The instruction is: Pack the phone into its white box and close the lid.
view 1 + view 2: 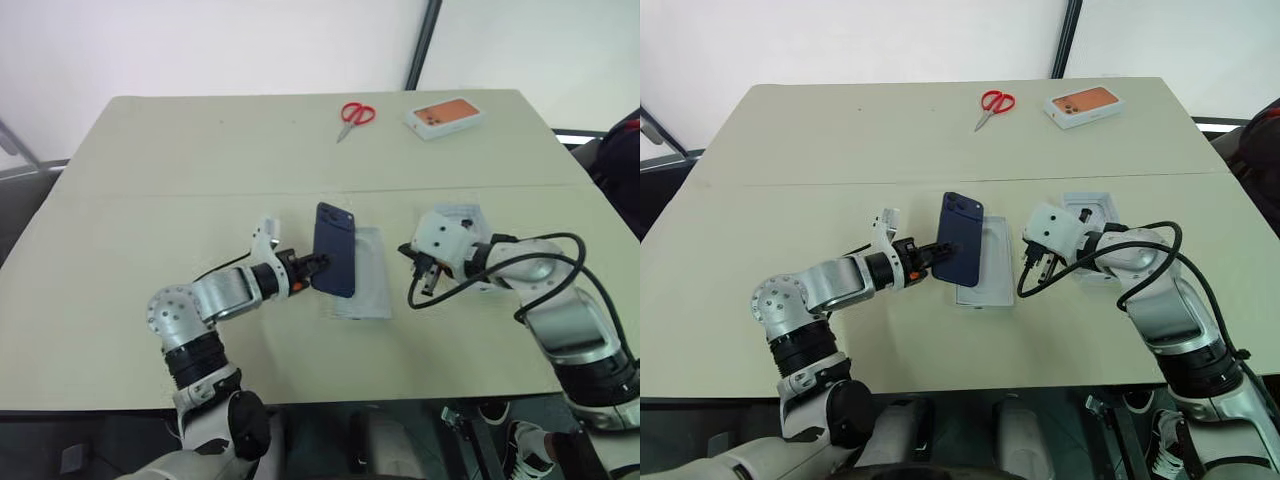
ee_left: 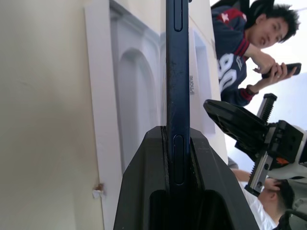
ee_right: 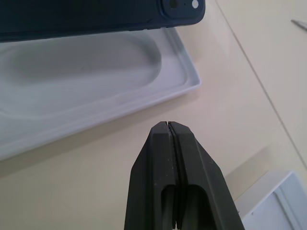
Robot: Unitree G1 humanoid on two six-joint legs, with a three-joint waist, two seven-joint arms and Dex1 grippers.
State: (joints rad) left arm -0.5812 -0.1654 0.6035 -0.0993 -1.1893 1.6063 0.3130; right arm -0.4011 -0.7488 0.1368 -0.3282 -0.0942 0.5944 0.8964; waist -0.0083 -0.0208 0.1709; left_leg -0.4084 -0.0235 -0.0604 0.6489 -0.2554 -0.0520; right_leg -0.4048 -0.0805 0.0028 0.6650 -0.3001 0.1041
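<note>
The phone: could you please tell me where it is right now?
The phone is held on edge in the left gripper at the table's middle, just over an open half of the white box with a recess; the shut right gripper hangs to its right.

Hidden and cut-off parts
The right arm covers much of one half of the white box (image 1: 1092, 212); the phone (image 1: 334, 250) hides part of the other half (image 1: 368, 275).

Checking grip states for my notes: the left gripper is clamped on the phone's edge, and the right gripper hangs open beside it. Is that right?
Not quite. The left gripper is clamped on the phone, but the right gripper is shut and empty, its fingers pressed together, as the right wrist view shows.
</note>
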